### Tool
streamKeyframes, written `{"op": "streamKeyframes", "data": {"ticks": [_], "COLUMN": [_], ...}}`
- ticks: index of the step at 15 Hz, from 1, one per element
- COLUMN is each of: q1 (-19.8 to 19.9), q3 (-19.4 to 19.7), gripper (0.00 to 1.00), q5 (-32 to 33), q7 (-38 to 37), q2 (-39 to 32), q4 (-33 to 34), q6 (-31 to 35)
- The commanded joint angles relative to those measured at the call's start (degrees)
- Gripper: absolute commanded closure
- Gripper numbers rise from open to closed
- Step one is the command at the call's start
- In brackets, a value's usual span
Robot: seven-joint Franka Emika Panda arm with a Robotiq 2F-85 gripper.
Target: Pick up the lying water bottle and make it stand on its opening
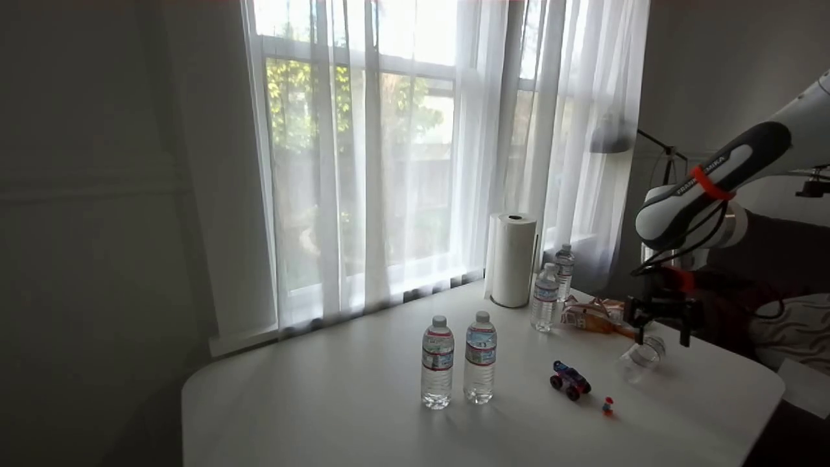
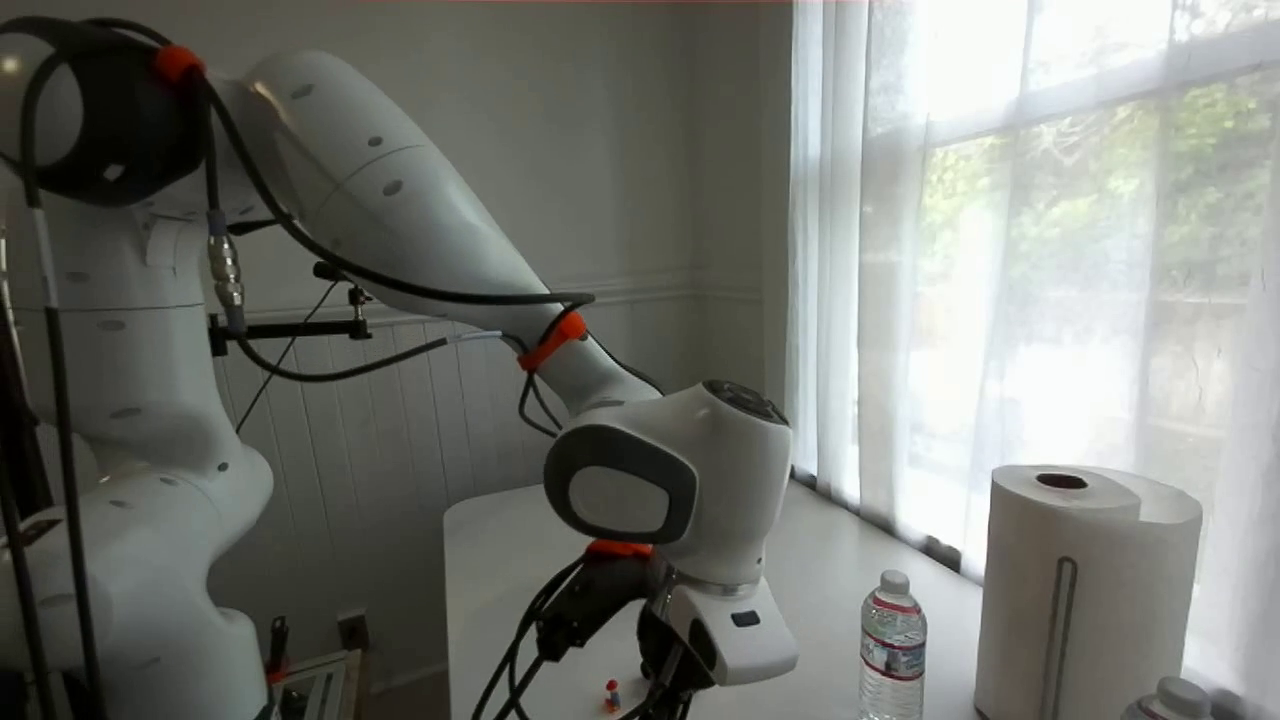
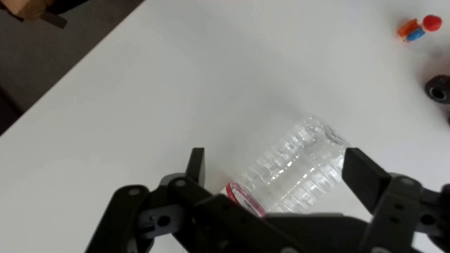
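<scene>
in an exterior view, here's the gripper [image 1: 662,337], pointing down above the white table [image 1: 350,402], its two fingers [image 1: 685,334] well apart! just below, the clear water bottle [image 1: 639,364] lies on its side on the tabletop. near it, a toy truck [image 1: 570,381] and a tiny red-topped figure [image 1: 607,407]. a pair of labelled bottles [image 1: 438,363] stands upright, side by side; two more bottles [image 1: 545,301] stand by the paper towel roll [image 1: 513,259], with a crinkled orange packet [image 1: 590,316] next to them.

across to an exterior view, and it's full of arm [image 2: 420,220]: the fingertips are out of sight at the bottom, the lying bottle can't be made out, the little figure shows low down, while a capped bottle stands near the paper towel roll.

now the wrist view! fingers spread wide, the bottle seen slantwise in the gap between them, ribbed base end toward the upper right, red-edged label [image 3: 248,203] partly covered by the gripper, neck end hidden. is either finger touching plastic? i cannot tell. over at the right edge, the figure and one black truck wheel [image 3: 439,89].
</scene>
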State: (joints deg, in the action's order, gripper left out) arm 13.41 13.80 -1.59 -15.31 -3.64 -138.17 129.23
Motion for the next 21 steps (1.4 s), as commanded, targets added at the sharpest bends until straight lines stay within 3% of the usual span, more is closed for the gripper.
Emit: {"op": "streamKeyframes", "data": {"ticks": [1,9,21], "q1": [-0.2,-1.7,-2.3], "q3": [0.1,0.6,1.6], "gripper": [0.00,0.00,0.00], "q5": [-2.9,-1.6,-2.3], "q7": [-5.8,-14.4,-20.3], "q2": [-1.9,-5.9,-8.8], "q4": [-0.6,-0.6,0.2], "q6": [6.3,13.9,13.2]}}
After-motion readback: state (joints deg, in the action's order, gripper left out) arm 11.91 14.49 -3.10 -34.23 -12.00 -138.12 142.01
